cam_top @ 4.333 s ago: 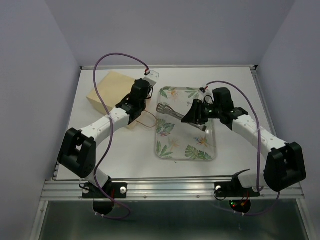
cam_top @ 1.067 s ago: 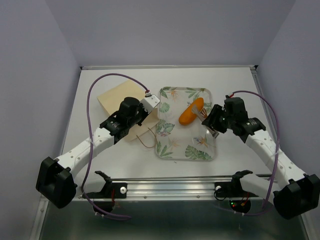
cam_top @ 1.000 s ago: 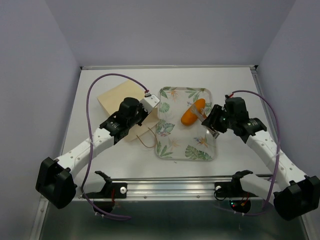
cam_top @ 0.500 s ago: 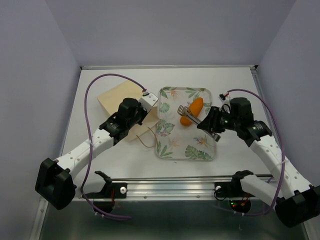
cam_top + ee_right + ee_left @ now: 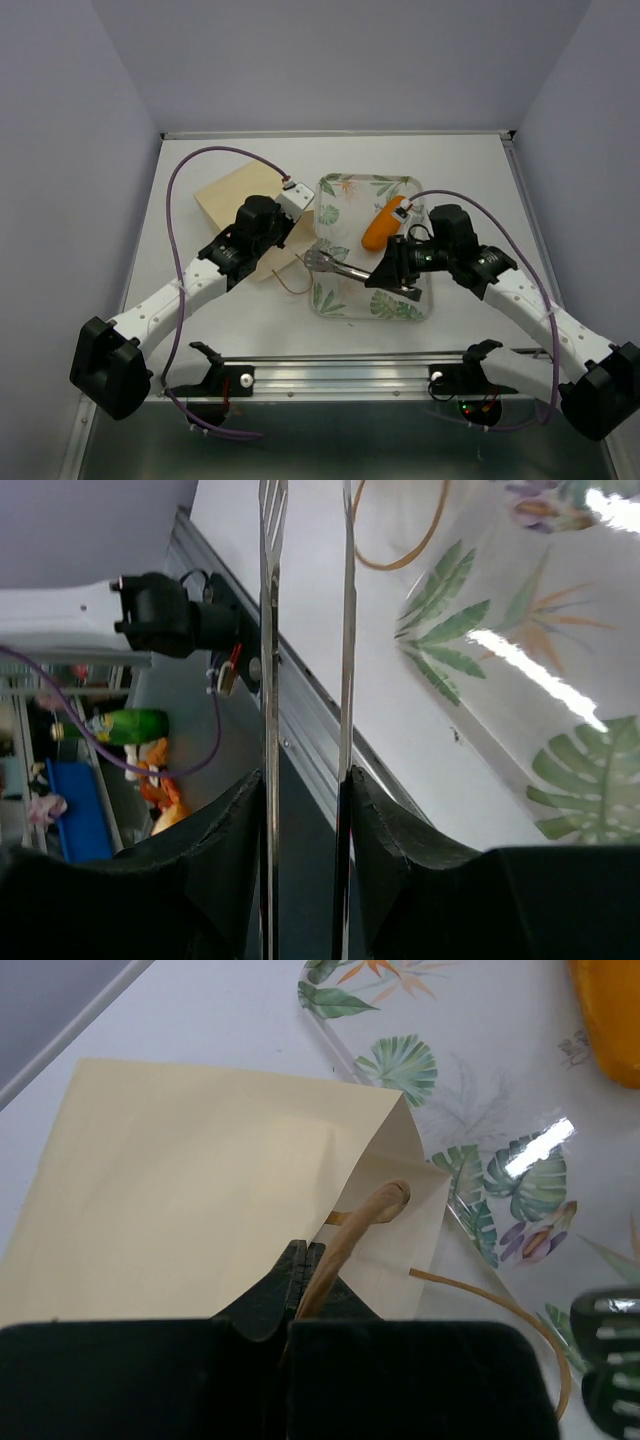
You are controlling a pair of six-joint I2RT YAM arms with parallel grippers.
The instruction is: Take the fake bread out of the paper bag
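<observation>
The tan paper bag (image 5: 225,198) lies on its side left of the tray, mouth toward the tray. My left gripper (image 5: 272,236) is shut on its brown loop handle (image 5: 352,1232) at the mouth of the bag (image 5: 180,1190). One long orange loaf (image 5: 383,224) lies on the leaf-patterned tray (image 5: 405,307); its end shows in the left wrist view (image 5: 608,1010). My right gripper (image 5: 396,272) is shut on metal tongs (image 5: 335,266), whose empty, slightly parted tips point at the bag mouth. The other bread pieces are hidden.
The tray's left rim (image 5: 340,1055) lies close to the bag mouth. The second bag handle (image 5: 400,542) loops loose on the table between bag and tray. The tong blades (image 5: 270,630) hang over the tray near the bag. Purple cables arc above both arms.
The loaf was set on the tray and released. My right arm has swung the tongs left from the loaf toward the bag mouth. The left arm holds still.
</observation>
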